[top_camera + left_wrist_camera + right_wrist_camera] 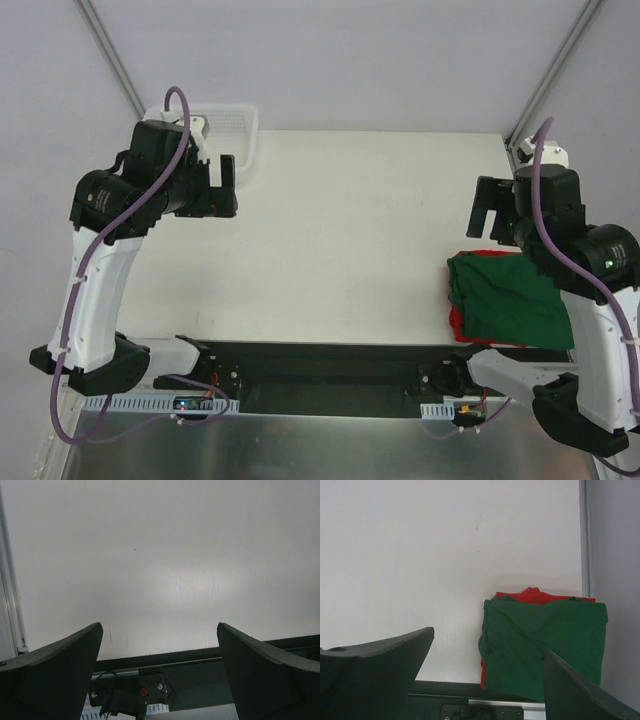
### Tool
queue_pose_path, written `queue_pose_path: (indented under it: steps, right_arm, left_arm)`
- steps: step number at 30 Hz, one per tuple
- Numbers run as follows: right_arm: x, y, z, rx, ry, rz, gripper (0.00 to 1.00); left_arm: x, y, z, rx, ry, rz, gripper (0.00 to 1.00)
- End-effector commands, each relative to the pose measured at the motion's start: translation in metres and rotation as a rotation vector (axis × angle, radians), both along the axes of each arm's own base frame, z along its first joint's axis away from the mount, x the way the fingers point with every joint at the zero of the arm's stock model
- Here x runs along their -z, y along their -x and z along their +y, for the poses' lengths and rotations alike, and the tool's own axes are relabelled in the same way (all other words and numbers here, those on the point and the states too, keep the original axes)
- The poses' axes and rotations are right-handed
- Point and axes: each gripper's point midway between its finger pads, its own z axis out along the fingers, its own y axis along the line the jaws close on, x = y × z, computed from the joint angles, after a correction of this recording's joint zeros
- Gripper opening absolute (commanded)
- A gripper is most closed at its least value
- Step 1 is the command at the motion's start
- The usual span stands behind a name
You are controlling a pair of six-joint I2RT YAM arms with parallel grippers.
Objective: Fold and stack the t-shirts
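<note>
The dark green t-shirt (510, 300) lies folded at the table's near right, on top of the folded red t-shirt (455, 323); only a thin red edge shows. The right wrist view shows the same stack, the green t-shirt (545, 635) over the red t-shirt (535, 596). My right gripper (487, 210) hangs open above the table, just beyond the stack, and holds nothing (489, 642). My left gripper (222, 185) is raised over the far left of the table, open and empty (159, 627), with only bare table under it.
A white mesh basket (235, 125) sits at the far left corner behind the left arm. The white table (350, 230) ends at a black rail (320, 365) by the arm bases. Metal frame posts (110, 55) rise at the back corners.
</note>
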Motion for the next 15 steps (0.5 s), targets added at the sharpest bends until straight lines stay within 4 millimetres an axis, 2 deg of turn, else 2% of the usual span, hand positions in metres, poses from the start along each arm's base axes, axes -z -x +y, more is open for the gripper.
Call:
queue_pose_path:
  steps: [1, 5, 15]
  right_arm:
    - [0.045, 0.042, -0.016, -0.001, 0.1, 0.266, 0.96]
    - [0.039, 0.037, -0.006, -0.04, 0.049, 0.23, 0.96]
    - [0.044, 0.034, 0.006, -0.085, 0.006, 0.224, 0.96]
  left_arm:
    - [-0.035, 0.019, 0.017, -0.036, 0.035, -0.145, 0.99]
    - [-0.051, 0.023, 0.016, -0.007, 0.06, -0.217, 0.99]
    - [-0.046, 0.019, 0.007, 0.021, 0.074, -0.188, 0.99]
